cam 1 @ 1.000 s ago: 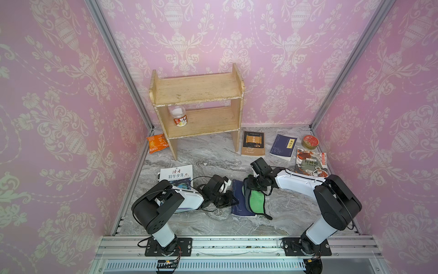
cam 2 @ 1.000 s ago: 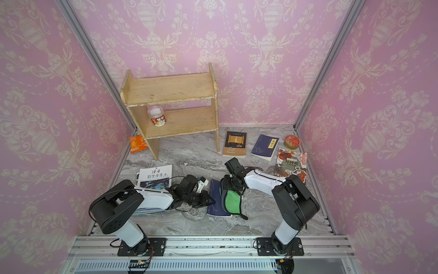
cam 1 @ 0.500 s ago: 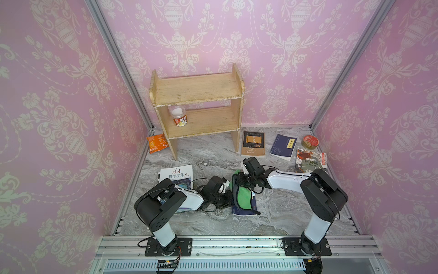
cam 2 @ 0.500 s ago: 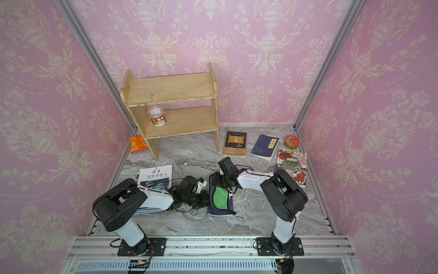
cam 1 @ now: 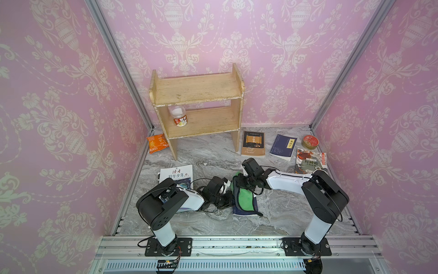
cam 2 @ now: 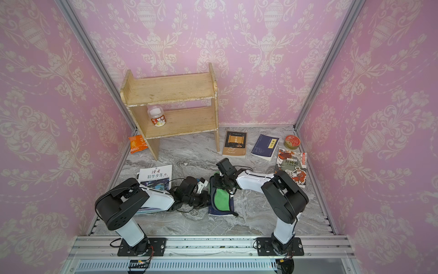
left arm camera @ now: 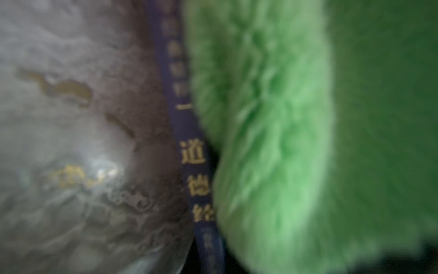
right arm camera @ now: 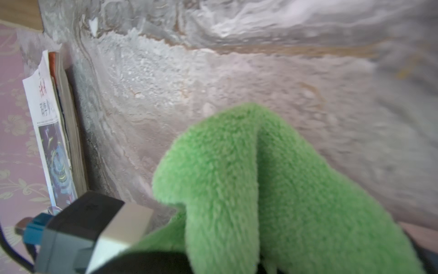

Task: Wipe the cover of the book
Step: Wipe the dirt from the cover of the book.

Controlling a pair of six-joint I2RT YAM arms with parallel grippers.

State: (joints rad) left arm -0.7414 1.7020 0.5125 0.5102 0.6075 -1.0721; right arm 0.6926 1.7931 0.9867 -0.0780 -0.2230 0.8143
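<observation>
- Green fleece fills the right pincer (cam 1: pixel 239 183). Its jaws are clamped tight on a bunched end of the green cloth (cam 1: pixel 244 200), and the rest of the cloth trails flat along the cover.
- The book (cam 1: pixel 244 211), dark blue, lies flat on the marble desk (cam 1: pixel 284 213) between the two arms. In both top views only its near end and a thin strip of edge show from under the cloth.
- The left pincer (cam 1: pixel 227 197) sits low at the side of the book nearest the left arm, with its jaws drawn together. Cables and the wrist hide the tips, so I cannot tell whether it touches or pinches the edge.
- In the left wrist view the book's spine, with gold characters, runs right against the cloth, all blurred by closeness.
- In the right wrist view the cloth humps over the jaws and hides them. Bare desk lies beyond, with a white magazine (right arm camera: pixel 52 132) further off.
- A second ago the right pincer and cloth were on the side of the cover away from the left arm. Since then they have slid across towards the spine, and the right elbow has swung inward with them.
- The left arm and the book look unmoved.
</observation>
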